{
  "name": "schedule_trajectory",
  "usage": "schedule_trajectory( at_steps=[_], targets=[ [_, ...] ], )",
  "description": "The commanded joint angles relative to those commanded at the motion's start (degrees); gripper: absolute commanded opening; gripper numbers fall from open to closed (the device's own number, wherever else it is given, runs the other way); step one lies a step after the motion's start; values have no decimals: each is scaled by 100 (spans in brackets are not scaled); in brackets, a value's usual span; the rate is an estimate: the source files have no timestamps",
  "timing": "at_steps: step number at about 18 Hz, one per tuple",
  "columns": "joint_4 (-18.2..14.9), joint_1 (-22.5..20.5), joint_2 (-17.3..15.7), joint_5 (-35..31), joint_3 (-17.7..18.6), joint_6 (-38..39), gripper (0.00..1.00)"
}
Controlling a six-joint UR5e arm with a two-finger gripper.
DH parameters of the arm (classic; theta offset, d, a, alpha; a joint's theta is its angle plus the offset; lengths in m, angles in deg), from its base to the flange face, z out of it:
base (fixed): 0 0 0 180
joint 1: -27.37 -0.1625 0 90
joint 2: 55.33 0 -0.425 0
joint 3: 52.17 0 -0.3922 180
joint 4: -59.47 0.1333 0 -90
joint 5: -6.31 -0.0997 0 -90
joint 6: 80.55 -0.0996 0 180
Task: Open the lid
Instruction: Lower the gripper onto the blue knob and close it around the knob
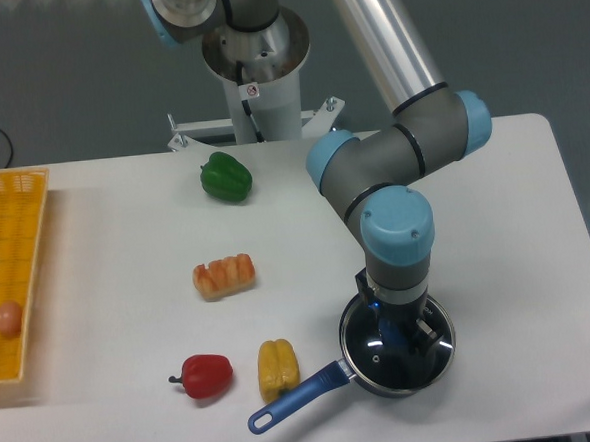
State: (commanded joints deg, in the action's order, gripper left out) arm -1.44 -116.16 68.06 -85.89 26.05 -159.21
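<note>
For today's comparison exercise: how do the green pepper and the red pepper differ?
The green pepper lies at the far side of the table, near the robot's base; the red pepper lies near the front edge, beside the yellow pepper. The red shows a dark stem; the green shows none. Both lie loose on the table.

Robotics lab, arm pedestal [255,58] bolted behind a white table [125,231], toy vegetables, plain grey floor

Evenly, brightly lit from overhead; soft short shadows under the vegetables; small glare spots on the lid [368,352]; sharp, faintly grainy.
</note>
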Motion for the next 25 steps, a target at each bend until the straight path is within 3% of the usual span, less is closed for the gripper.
schedule_trajectory(
  at_steps=[8,25],
  targets=[
    [0,0,18,-9,18,9,63],
    [-44,-9,-140,-9,26,0,63]
  ],
)
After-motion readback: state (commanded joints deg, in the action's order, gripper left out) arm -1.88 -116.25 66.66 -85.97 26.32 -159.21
